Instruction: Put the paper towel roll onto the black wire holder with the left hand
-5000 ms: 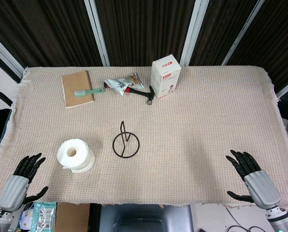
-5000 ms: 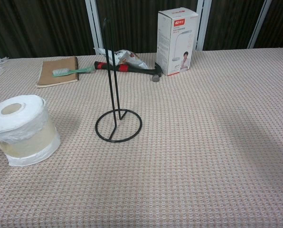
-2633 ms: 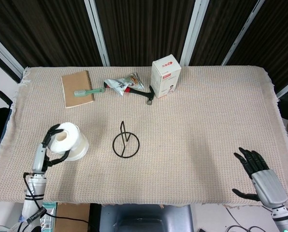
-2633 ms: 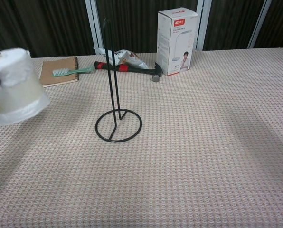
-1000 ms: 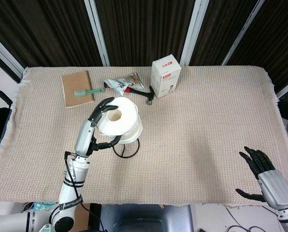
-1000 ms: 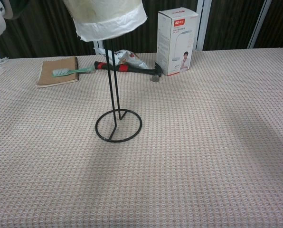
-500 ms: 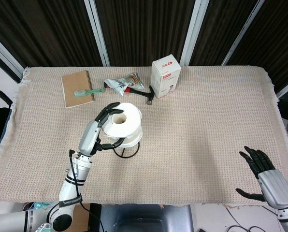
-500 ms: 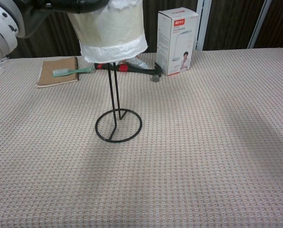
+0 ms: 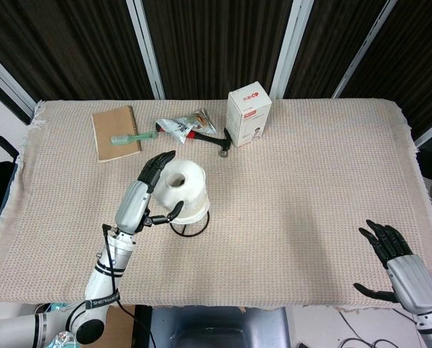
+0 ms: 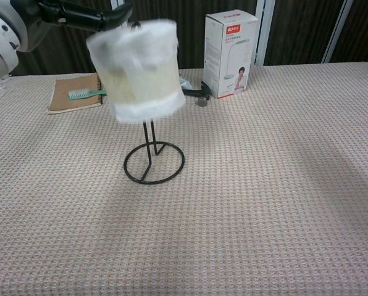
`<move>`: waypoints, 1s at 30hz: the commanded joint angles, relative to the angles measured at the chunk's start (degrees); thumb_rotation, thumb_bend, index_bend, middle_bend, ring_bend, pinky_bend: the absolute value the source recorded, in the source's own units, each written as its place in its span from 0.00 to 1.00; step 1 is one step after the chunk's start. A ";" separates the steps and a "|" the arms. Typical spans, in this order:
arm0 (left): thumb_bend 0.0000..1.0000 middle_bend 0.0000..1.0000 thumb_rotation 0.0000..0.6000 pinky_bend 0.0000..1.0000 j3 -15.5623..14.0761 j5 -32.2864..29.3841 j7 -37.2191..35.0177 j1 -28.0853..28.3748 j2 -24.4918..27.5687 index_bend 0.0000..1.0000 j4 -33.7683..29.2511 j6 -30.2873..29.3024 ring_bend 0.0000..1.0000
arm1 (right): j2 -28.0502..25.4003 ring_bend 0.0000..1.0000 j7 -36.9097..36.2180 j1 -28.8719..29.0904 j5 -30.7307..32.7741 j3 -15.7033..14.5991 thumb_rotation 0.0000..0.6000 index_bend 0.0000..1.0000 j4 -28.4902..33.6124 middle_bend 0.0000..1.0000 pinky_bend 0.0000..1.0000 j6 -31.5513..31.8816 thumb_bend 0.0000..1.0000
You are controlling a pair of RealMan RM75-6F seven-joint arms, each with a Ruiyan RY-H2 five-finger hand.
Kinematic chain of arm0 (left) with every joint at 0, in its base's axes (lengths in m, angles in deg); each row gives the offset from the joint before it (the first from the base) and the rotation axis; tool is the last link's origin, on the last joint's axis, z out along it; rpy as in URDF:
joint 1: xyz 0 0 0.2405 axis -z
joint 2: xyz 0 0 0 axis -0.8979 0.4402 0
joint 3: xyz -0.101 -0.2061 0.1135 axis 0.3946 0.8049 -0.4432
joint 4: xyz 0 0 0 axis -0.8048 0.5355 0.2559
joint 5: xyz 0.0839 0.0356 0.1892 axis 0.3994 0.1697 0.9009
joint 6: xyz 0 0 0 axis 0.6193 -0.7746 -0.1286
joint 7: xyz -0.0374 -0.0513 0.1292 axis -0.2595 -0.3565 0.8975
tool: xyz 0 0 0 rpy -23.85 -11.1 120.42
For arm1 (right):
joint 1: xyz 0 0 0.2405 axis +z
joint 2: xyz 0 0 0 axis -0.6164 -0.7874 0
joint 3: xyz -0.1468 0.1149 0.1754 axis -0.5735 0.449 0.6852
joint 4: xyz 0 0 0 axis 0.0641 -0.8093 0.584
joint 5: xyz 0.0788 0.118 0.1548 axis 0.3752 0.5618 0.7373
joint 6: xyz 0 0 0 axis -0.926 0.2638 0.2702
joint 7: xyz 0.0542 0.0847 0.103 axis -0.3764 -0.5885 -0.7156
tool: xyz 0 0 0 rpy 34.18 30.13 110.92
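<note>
The white paper towel roll (image 9: 184,190) is threaded on the upright post of the black wire holder (image 10: 154,164). In the chest view the roll (image 10: 138,71) is motion-blurred and tilted partway down the post, well above the round base. My left hand (image 9: 146,188) is just left of the roll with its fingers (image 10: 79,12) stretched out and close together, no longer wrapped around it. The thumb lies near the roll's lower edge; I cannot tell if it touches. My right hand (image 9: 399,265) rests open at the table's near right corner.
At the back stand a white carton (image 9: 248,114), a hammer (image 10: 193,94) under a snack packet (image 9: 187,125), and a brown notebook (image 9: 115,133) with a green toothbrush (image 9: 131,137) on it. A beige woven cloth (image 9: 310,196) covers the table.
The left hand carried the roll from the table's left to above the holder, lowered it onto the post and straightened its fingers. The roll now slides down. The right hand stayed still.
</note>
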 commanded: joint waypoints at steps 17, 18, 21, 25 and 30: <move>0.42 0.00 1.00 0.03 -20.69 18.33 2.29 -19.47 15.59 0.00 9.39 -17.17 0.00 | 0.17 0.00 1.25 0.08 -0.21 -0.29 1.00 0.00 0.12 0.00 0.00 -0.87 0.00; 0.41 0.00 1.00 0.03 -22.13 18.49 1.81 -21.45 15.37 0.00 11.98 -18.71 0.00 | 0.37 0.00 1.68 0.20 -0.35 -0.40 1.00 0.00 0.18 0.00 0.00 -1.26 0.00; 0.41 0.00 1.00 0.02 -24.83 17.46 -0.82 -26.69 12.97 0.00 20.24 -22.10 0.00 | 1.13 0.00 3.72 0.52 -0.51 -0.70 1.00 0.00 0.35 0.00 0.00 -2.67 0.00; 0.43 0.00 1.00 0.02 -27.27 17.71 1.31 -27.38 15.12 0.00 20.91 -18.58 0.00 | 2.40 0.00 6.61 0.65 -0.39 -0.81 1.00 0.00 0.65 0.00 0.00 -3.83 0.00; 0.42 0.00 1.00 0.02 -26.12 17.44 2.09 -27.62 15.73 0.00 20.41 -17.97 0.00 | 3.15 0.00 8.54 0.67 -0.19 -0.83 1.00 0.00 0.95 0.00 0.00 -4.40 0.00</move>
